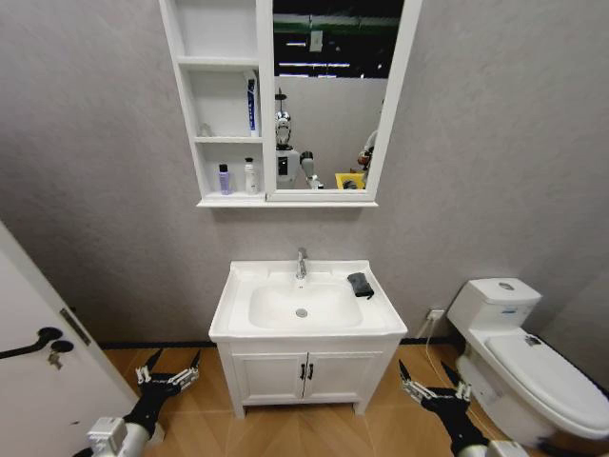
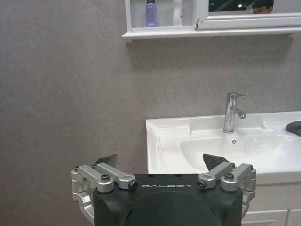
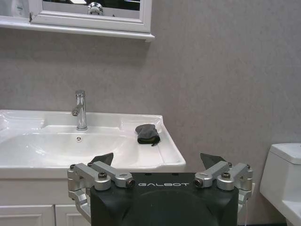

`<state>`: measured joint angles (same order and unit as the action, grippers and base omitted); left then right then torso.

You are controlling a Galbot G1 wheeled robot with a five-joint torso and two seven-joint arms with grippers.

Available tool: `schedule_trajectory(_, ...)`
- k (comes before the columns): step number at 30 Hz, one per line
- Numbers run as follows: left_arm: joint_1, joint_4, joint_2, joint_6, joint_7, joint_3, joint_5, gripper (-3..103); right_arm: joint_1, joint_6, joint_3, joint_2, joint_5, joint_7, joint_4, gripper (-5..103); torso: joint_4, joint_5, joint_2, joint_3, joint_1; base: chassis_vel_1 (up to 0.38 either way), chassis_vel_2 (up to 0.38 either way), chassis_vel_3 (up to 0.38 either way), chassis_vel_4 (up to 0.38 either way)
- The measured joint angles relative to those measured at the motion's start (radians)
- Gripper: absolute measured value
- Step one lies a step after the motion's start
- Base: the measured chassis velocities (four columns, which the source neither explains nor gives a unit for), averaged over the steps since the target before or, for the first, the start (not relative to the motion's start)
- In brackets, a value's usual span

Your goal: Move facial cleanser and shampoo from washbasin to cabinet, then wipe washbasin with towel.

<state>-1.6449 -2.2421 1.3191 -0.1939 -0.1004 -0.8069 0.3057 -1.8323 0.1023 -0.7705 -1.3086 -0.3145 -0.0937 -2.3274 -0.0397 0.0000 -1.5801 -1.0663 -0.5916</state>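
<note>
Both bottles already up in the cabinet (image 1: 231, 105): a purple bottle (image 1: 224, 179) and a white bottle (image 1: 250, 177) side by side in the lowest open compartment, left of the mirror (image 1: 333, 95), with a blue-and-white tube (image 1: 251, 105) upright in the compartment above. Nothing but the towel (image 1: 361, 285) on the washbasin (image 1: 306, 328), a dark folded cloth on the right-hand ledge, right of the chrome faucet (image 1: 302, 263) and just beside the bowl's rim. So, by the look of it, moving step done, wiping step in hand and not yet begun.

Left gripper (image 1: 167, 376) low before the vanity's left corner, well apart from the basin top, fingers spread wide and empty. Right gripper (image 1: 433, 390) low at the vanity's right corner, between vanity and toilet (image 1: 523, 352), likewise splayed and holding nothing; towel well above and ahead of it in the right wrist view.

Next move, as a judgement: right arm the nearer one; a lift above the basin edge, a reach over the ledge, then a pinch on the cloth's top fold without pushing it into the bowl.
</note>
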Motion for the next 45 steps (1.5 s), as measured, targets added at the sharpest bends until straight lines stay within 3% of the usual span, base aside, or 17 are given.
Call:
schedule_trajectory(2,0.0,0.0,0.0,0.0,0.0,0.0,0.0,100,0.0,0.0,0.0,0.0,0.0,0.0,0.0,100,0.0,-0.001,0.0,0.0,0.0,0.368,-0.41,-0.375,0.357)
schedule_trajectory(5,0.0,0.0,0.0,0.0,0.0,0.0,0.0,100,0.0,0.0,0.0,0.0,0.0,0.0,0.0,100,0.0003,0.0008,0.0,0.0,0.0,0.379,-0.357,-0.361,0.357)
schedule_trajectory(7,0.0,0.0,0.0,0.0,0.0,0.0,0.0,100,0.0,0.0,0.0,0.0,0.0,0.0,0.0,100,-0.0001,-0.0011,0.0,0.0,0.0,0.366,-0.364,-0.357,0.355)
schedule_trajectory(10,0.0,0.0,0.0,0.0,0.0,0.0,0.0,100,0.0,0.0,0.0,0.0,0.0,0.0,0.0,100,0.0005,0.001,0.0,0.0,0.0,0.372,-0.365,-0.338,0.358)
schedule_trajectory(14,0.0,0.0,0.0,0.0,0.0,0.0,0.0,100,0.0,0.0,0.0,0.0,0.0,0.0,0.0,100,-0.0002,-0.001,0.0,0.0,0.0,0.318,-0.346,-0.349,0.353)
schedule_trajectory(15,0.0,0.0,0.0,0.0,0.0,0.0,0.0,100,0.001,0.0,0.0,0.0,0.0,0.0,0.0,100,0.0004,0.0014,0.0,0.0,0.0,0.366,-0.329,-0.361,0.334)
schedule_trajectory(19,0.0,0.0,0.0,0.0,0.0,0.0,0.0,100,0.0,0.0,0.0,0.0,0.0,0.0,0.0,100,-0.0001,-0.0011,0.0,0.0,0.0,0.344,-0.371,-0.351,0.346)
schedule_trajectory(20,0.0,0.0,0.0,0.0,0.0,0.0,0.0,100,0.0,0.0,0.0,0.0,0.0,0.0,0.0,100,0.0006,0.0015,0.0,0.0,0.0,0.366,-0.332,-0.372,0.337)
schedule_trajectory(21,0.0,0.0,0.0,0.0,0.0,0.0,0.0,100,0.0,0.0,0.0,0.0,0.0,0.0,0.0,100,0.0006,0.0015,0.0,0.0,0.0,0.366,-0.332,-0.372,0.337)
schedule_trajectory(23,0.0,0.0,0.0,0.0,0.0,0.0,0.0,100,0.0,0.0,0.0,0.0,0.0,0.0,0.0,100,0.0,-0.0007,-0.001,0.001,0.001,0.305,-0.309,-0.272,0.305)
schedule_trajectory(25,-0.001,0.0,0.0,0.0,0.0,0.0,0.0,100,0.0,0.0,0.0,0.0,0.0,0.0,0.0,100,0.0007,-0.0005,-0.001,0.001,0.001,0.219,-0.246,-0.212,0.233)
schedule_trajectory(30,0.0,0.0,0.0,0.0,0.0,0.0,0.0,100,0.0,0.0,0.0,0.0,0.0,0.0,0.0,100,-0.0004,-0.0002,0.0,0.0,0.001,0.057,-0.067,-0.132,0.103)
schedule_trajectory(33,0.0,0.0,0.0,0.0,0.0,0.0,0.0,100,0.001,0.0,0.0,0.0,0.0,0.0,0.0,100,0.0004,0.0004,0.003,0.001,0.001,-0.055,0.01,0.062,-0.011)
schedule_trajectory(45,0.0,0.0,0.0,0.0,0.0,0.0,0.0,100,0.0,0.0,0.0,0.0,0.0,0.0,0.0,100,0.0002,0.0,0.019,0.011,0.011,0.015,0.06,0.056,0.007)
